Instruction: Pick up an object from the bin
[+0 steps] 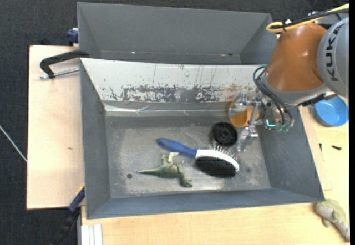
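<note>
- at the front of the grey metal bin (94, 144), left of the floor's centre, a small green toy dinosaur (169, 171) lies with its thin tail pointing left
- just behind it and to the right lies a brush (198, 156) with a blue handle and a white head of black bristles; the handle's end is near the dinosaur, and the head is on the right part of the floor
- further back, just beside the brush head, sits a black round piece (224, 133) like a small wheel
- the gripper (246, 141) is down in the bin's right part, its tip just right of the black round piece and just behind the brush head's right end; whether the claw is apart or together cannot be told
- behind and above it, the arm's orange cover (294, 58) hangs over the right rim, with cables at the wrist
</note>
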You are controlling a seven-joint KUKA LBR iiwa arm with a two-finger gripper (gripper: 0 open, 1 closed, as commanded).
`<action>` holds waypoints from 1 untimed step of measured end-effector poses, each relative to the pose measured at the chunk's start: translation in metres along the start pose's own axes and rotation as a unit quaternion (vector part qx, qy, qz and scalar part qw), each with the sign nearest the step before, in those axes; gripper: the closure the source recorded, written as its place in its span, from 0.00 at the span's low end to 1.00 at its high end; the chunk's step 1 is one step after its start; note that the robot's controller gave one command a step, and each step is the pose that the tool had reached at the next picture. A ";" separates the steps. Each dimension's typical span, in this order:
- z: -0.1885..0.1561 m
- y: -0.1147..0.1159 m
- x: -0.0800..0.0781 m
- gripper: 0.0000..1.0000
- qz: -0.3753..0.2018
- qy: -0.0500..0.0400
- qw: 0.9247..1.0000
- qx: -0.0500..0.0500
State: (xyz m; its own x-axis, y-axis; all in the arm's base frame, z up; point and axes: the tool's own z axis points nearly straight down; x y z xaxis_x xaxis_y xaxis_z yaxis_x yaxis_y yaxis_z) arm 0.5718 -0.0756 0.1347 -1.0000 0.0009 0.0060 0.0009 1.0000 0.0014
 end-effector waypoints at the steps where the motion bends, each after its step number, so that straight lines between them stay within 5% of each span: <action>1: 0.050 0.029 0.032 0.00 -0.118 -0.017 0.993 0.004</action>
State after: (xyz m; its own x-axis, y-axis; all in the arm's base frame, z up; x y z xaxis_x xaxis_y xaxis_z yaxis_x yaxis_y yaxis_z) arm 0.5400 -0.0460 0.0850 -0.9721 -0.2331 -0.0266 -0.2329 0.9725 -0.0091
